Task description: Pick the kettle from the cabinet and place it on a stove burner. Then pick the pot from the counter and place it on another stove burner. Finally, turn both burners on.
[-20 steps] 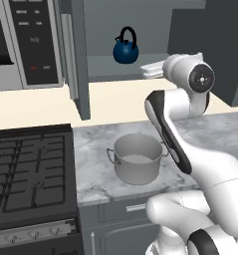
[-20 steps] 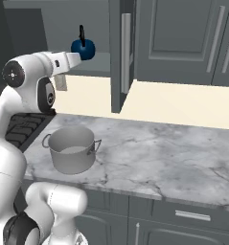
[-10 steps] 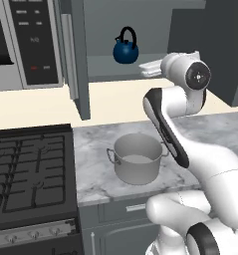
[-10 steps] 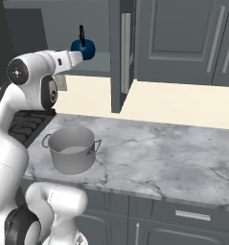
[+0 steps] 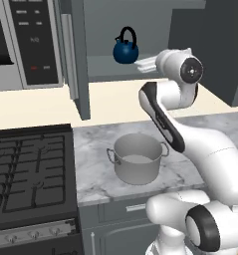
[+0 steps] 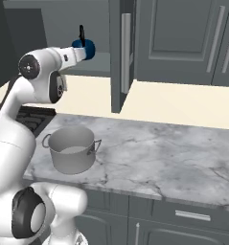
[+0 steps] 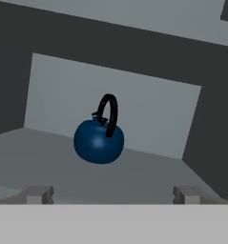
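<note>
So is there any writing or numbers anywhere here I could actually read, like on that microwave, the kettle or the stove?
Microwave control panel: pale marks and small red dots, too blurred to read.
Kettle: plain blue, no label.
Pot: plain grey, no marking.
Stove knob strip: no markings legible.
Cabinet doors: no text.
So nothing here can be read.

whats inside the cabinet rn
The kettle stands alone on the cabinet shelf, upright, with the open gripper in front of it, not touching. The cabinet's right part is hidden by the arm.
</note>
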